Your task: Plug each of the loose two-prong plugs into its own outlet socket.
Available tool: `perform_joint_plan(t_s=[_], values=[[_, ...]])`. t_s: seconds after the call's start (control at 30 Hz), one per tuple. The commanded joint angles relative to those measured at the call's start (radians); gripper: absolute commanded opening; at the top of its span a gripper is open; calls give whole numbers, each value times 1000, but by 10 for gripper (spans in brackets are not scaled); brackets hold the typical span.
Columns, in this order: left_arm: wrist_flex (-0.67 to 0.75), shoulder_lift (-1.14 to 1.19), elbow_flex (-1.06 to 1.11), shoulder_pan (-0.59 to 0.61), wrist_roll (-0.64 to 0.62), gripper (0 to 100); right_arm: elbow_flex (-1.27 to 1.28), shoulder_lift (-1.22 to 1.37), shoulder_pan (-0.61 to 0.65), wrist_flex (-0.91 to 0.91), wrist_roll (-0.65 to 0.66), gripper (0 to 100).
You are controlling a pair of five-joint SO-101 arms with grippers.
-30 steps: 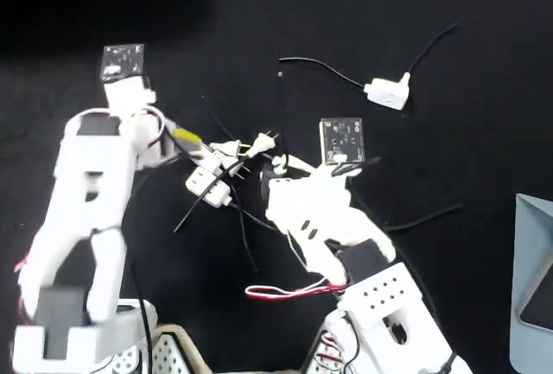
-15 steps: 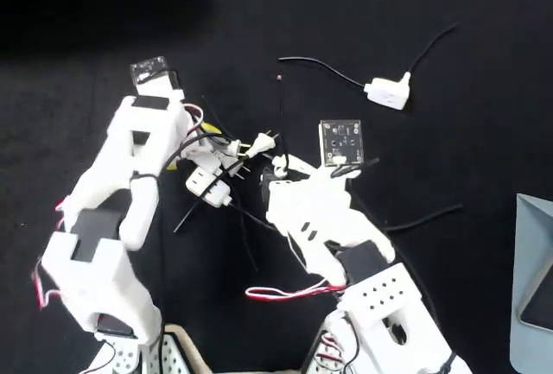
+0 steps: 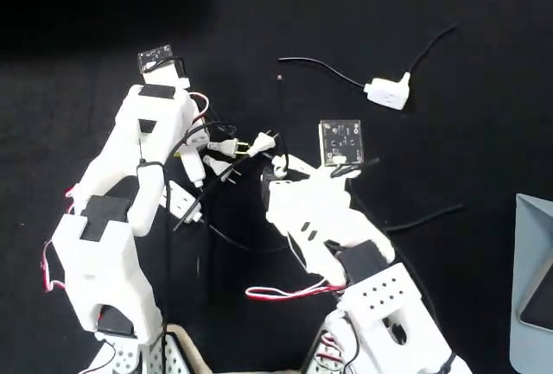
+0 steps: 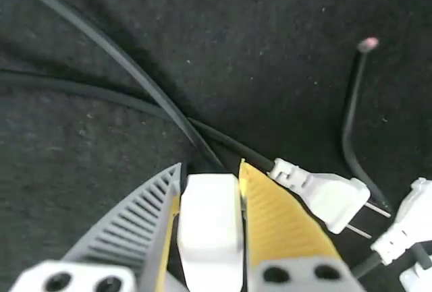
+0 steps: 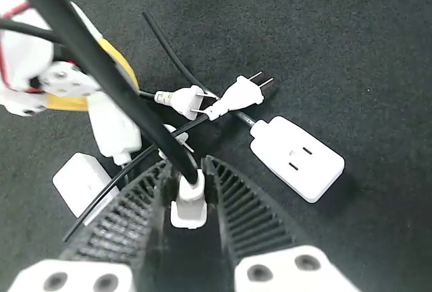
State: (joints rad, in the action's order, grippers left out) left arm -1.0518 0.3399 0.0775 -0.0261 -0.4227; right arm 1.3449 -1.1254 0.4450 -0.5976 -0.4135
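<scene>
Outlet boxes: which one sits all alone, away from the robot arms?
The outlet box toward the far right of the table, trailing thin black cords. The others lie in the tangle in the middle.

High view: fixed off the arms, above the table, looking down from the arms' side; far enough to take in both arms, with the loose plugs near the middle.

Left wrist view: on the left arm, looking along the left gripper, closed on a white block; very close to the table, just beside the plugs.

Right wrist view: on the right arm, looking past the right gripper, clamped on a corded plug; a little farther from the plugs.

Shared by all three: the plugs.
</scene>
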Motion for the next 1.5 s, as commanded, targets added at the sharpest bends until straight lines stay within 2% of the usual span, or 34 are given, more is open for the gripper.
perform_joint_plan(t_s=[0.0, 0.2, 0.43, 0.53, 0.67, 0.8, 1.03, 1.23, 1.37, 1.47], values=[[-75, -152, -107, 42, 98, 28, -7, -24, -15, 21, -14, 12], [-229, -310, -183, 48, 307, 28, -7, -24, -15, 21, -14, 12], [-396, -448, -176, 38, 534, 29, -7, -24, -26, 21, -14, 12], [-485, -488, -163, -2, 588, 29, -15, -24, -74, 32, -15, 12], [-526, -552, -61, -73, 586, 29, -18, -24, -127, 64, -15, 12], [-471, -634, 147, -153, 586, 30, -18, -24, -146, 68, -15, 12], [-238, -779, 539, -245, 565, 32, -12, -22, -187, 94, -15, 12], [-98, -905, 760, -348, 566, 33, -12, -22, -189, 94, -15, 12], [-21, -945, 865, -358, 566, 38, -12, -18, -189, 94, -15, 12], [5, -956, 923, -337, 565, 111, -12, -18, -186, 94, -15, 12]])
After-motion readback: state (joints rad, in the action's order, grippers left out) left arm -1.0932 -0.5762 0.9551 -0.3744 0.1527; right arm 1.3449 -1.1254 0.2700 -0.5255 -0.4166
